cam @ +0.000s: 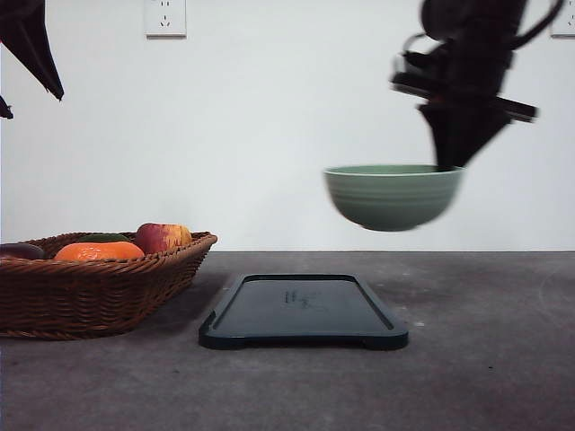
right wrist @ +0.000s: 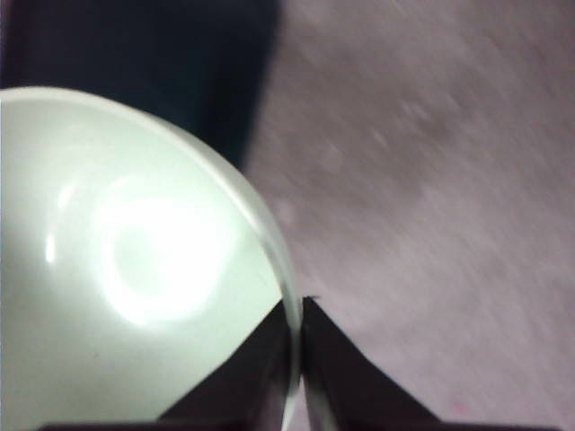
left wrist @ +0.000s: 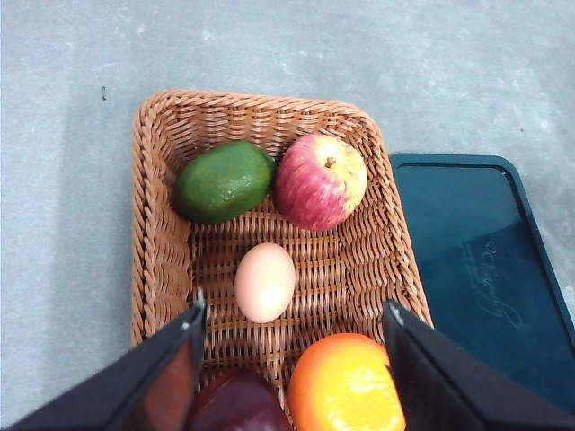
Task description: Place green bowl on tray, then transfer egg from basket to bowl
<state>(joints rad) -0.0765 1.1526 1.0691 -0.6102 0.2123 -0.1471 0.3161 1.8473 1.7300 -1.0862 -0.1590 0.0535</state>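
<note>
Bowl (cam: 393,196) is hanging in the air from your right claw (cam: 446,164), which is pinching its right rim; the tray (cam: 304,311) is lying below and slightly to the left, so that is your direction down. Over the basket (left wrist: 162,215), your left claw (left wrist: 292,328) is gaping wide and gripping nothing, the egg (left wrist: 265,282) sitting just ahead between its 2 fingers. At the right wrist, both fingers are closing on the rim (right wrist: 286,296), 1 inside, 1 outside.
</note>
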